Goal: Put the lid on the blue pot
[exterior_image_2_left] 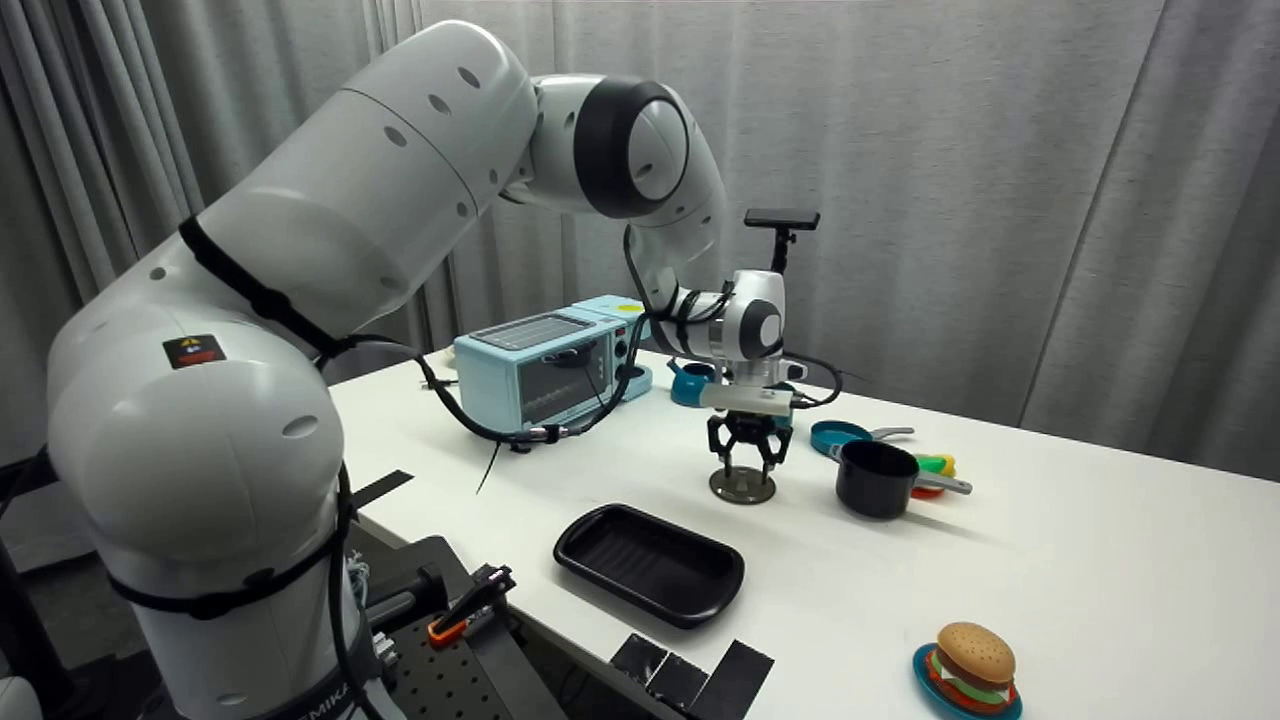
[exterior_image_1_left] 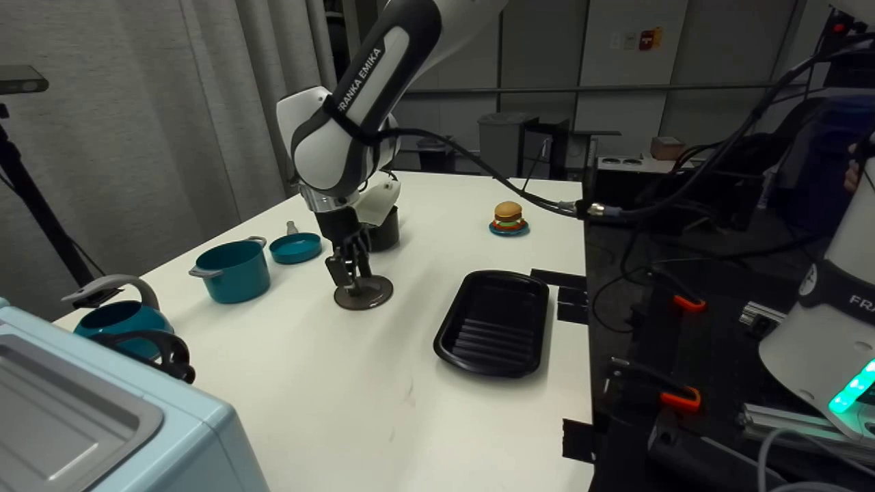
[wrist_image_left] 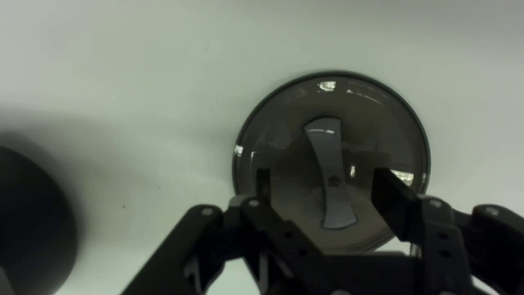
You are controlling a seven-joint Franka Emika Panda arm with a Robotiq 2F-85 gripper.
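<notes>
The lid is a dark round disc with a grey bar handle. It lies flat on the white table in both exterior views [exterior_image_1_left: 374, 295] [exterior_image_2_left: 742, 488] and fills the middle of the wrist view [wrist_image_left: 331, 164]. My gripper [exterior_image_1_left: 353, 277] points down over the lid, and it also shows in an exterior view [exterior_image_2_left: 747, 468]. In the wrist view my gripper [wrist_image_left: 322, 182] is open, with one finger on each side of the handle and gaps on both sides. The blue pot [exterior_image_1_left: 238, 275] stands uncovered beyond the lid; in an exterior view it is mostly hidden behind my gripper.
A black pot [exterior_image_2_left: 875, 482] stands beside the lid, also in the wrist view [wrist_image_left: 32, 221]. A shallow blue pan [exterior_image_1_left: 295, 249] lies near the blue pot. A black tray [exterior_image_1_left: 493, 328], a toy burger [exterior_image_2_left: 975, 665], a blue kettle [exterior_image_1_left: 123, 318] and a light-blue toaster oven [exterior_image_2_left: 540, 365] share the table.
</notes>
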